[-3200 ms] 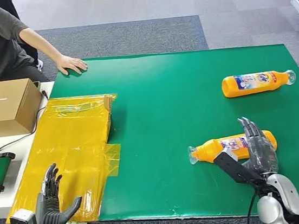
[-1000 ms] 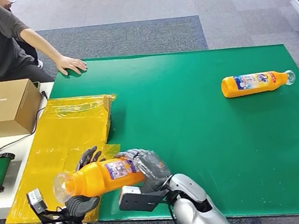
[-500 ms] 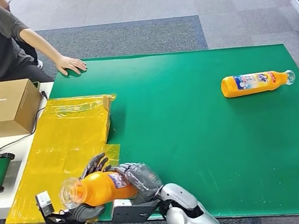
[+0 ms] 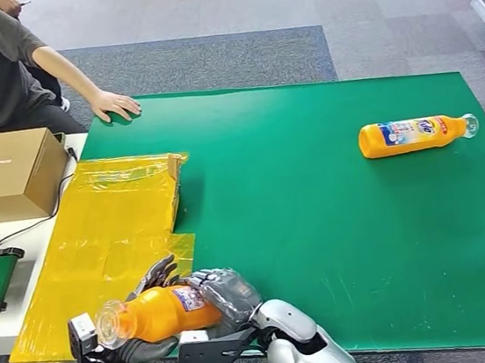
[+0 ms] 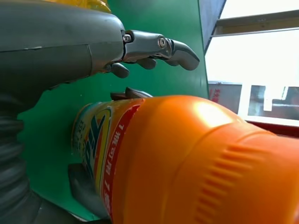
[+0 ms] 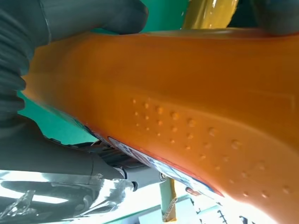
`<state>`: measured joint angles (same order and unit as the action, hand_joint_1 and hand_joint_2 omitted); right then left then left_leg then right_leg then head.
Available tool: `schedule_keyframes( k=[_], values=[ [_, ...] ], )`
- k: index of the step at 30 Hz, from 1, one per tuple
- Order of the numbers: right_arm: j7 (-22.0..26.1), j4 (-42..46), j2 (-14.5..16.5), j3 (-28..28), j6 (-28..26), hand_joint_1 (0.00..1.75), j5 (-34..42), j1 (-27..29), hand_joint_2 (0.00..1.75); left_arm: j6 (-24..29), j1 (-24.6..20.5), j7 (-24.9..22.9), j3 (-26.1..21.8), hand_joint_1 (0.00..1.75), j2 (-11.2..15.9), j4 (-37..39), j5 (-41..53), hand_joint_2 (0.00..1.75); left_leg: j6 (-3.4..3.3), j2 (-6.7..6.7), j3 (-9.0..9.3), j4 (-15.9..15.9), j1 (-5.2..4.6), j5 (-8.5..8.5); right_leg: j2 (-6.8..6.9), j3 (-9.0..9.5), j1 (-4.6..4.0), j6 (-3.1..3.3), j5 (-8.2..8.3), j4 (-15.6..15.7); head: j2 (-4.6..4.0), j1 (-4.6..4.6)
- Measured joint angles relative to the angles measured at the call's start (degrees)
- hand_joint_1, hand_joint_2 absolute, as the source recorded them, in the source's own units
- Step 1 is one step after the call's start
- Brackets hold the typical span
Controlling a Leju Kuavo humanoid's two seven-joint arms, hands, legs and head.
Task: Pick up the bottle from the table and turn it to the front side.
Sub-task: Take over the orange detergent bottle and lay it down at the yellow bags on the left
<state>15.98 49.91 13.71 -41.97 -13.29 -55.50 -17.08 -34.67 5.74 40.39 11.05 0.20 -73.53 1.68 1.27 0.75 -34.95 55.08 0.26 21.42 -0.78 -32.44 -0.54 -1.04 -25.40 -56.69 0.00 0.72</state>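
Orange detergent bottle held off the bench between both robot hands, at 7 o'clock by the near edge.

Right robot hand wraps the bottle's base; left robot hand cradles its neck end, cap pointing toward 9 o'clock. Wide bare green bench surface lies toward 1 o'clock. A second orange bottle lies well apart at 2 o'clock. A cardboard box is closed at 10 o'clock.

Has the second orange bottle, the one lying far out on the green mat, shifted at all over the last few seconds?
No. The far bottle lies in the same spot near the green mat's right edge, cap pointing right, as in every earlier head view.
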Motion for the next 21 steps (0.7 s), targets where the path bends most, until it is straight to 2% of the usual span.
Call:
schedule_keyframes(
  k=[9,17,18,20,21],
  values=[
    [-1.1,-4.36,1.03,-0.3,-0.44,1.75,-2.66,-2.55,1.75,4.56,0.39,-0.01,4.21,0.0,2.61,-3.37,1.96,1.75,0.02,0.01,0.31,-0.04,0.0,0.02,0.01,0.01,0.0,0.03,-0.05,0.0,-0.01,-0.01],
    [-1.84,-6.66,1.69,-0.05,-0.25,1.75,-3.1,-3.87,1.75,11.75,0.53,-0.05,8.22,0.02,4.84,-9.52,3.75,1.75,0.03,0.01,0.4,-0.03,0.0,-0.02,0.0,0.07,0.0,0.03,0.01,0.0,-0.01,-0.01],
    [-1.89,-6.9,1.78,0.07,-0.23,1.75,-3.1,-4.02,1.75,12.42,0.54,-0.05,8.62,0.17,5.14,-10.32,3.9,1.75,0.03,0.01,0.41,-0.03,0.0,-0.03,0.0,0.07,0.0,0.03,0.01,0.0,-0.01,-0.01],
    [-1.92,-7.16,1.93,0.32,-0.19,1.75,-3.12,-4.17,1.75,13.88,0.6,-0.09,9.25,0.68,5.67,-11.46,4.34,1.75,0.03,0.01,0.41,-0.03,0.0,-0.03,0.0,0.1,0.0,0.03,0.01,0.0,-0.02,-0.01],
    [-1.92,-7.25,1.98,0.43,-0.17,1.75,-3.14,-4.23,1.75,14.67,0.66,-0.12,9.52,1.03,5.89,-11.85,4.58,1.75,0.04,0.0,0.41,-0.03,0.0,-0.02,0.0,0.12,0.0,0.03,0.01,0.0,-0.01,0.0]
  ],
)
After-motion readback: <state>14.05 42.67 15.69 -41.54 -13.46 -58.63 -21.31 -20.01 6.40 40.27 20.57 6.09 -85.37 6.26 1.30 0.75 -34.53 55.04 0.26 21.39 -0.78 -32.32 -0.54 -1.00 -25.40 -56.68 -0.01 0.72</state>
